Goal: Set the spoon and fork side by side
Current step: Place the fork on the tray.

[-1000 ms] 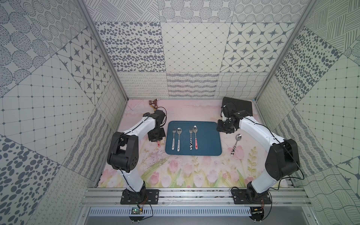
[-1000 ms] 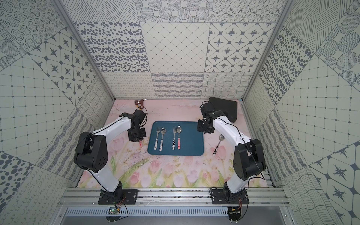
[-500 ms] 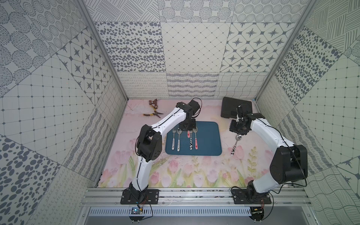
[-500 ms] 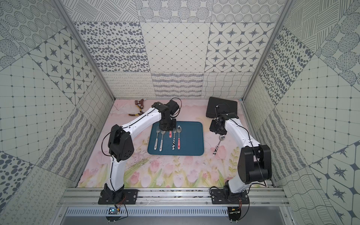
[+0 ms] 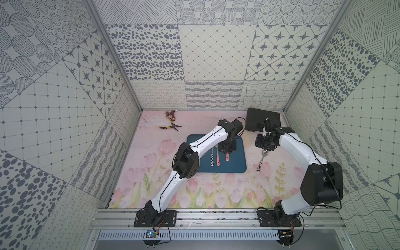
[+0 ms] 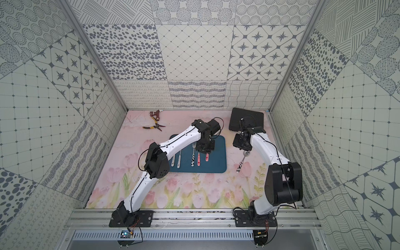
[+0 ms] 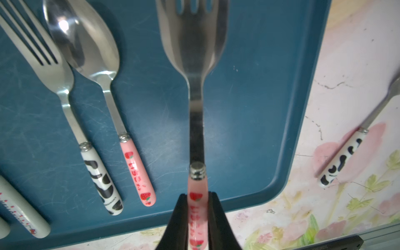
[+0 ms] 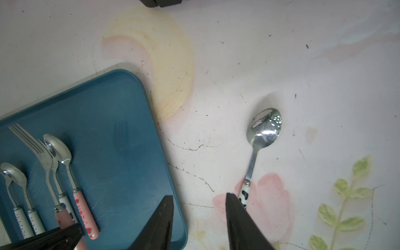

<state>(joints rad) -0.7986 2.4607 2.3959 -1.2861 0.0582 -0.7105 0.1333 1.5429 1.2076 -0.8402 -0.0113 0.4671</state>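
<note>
1. While the left gripper is clamping its fingers on the pink handle of the pink fork, that fork is hanging above the tray floor, tines pointing toward the back wall.
2. Tray is carrying four more pieces lying flat, handles toward the robot; from the robot's left: white-handled fork, white-handled spoon, cow-print fork, pink spoon.
3. Pink spoon is lying just beside the cow-print fork; the held pink fork is hanging to the spoon's right, apart from it.
4. Right part of the tray floor is showing bare blue, with the fork's shadow falling on it in the right wrist view.
5. Right gripper is hovering with fingers apart and nothing between them, over the strip of mat between the tray's right rim and the cow-print spoon.
6. Cow-print spoon is lying on the mat outside the tray, near the right rim but not touching it, bowl toward the back wall, handle slanting toward the robot.
7. Bare mat is stretching from the tray's front rim to the front rail in both top views.
8. Pliers and a small brown fitting are sitting by the back left corner, well apart from the tray; a black pad is lying at the back right corner, just behind the right arm's wrist.
</note>
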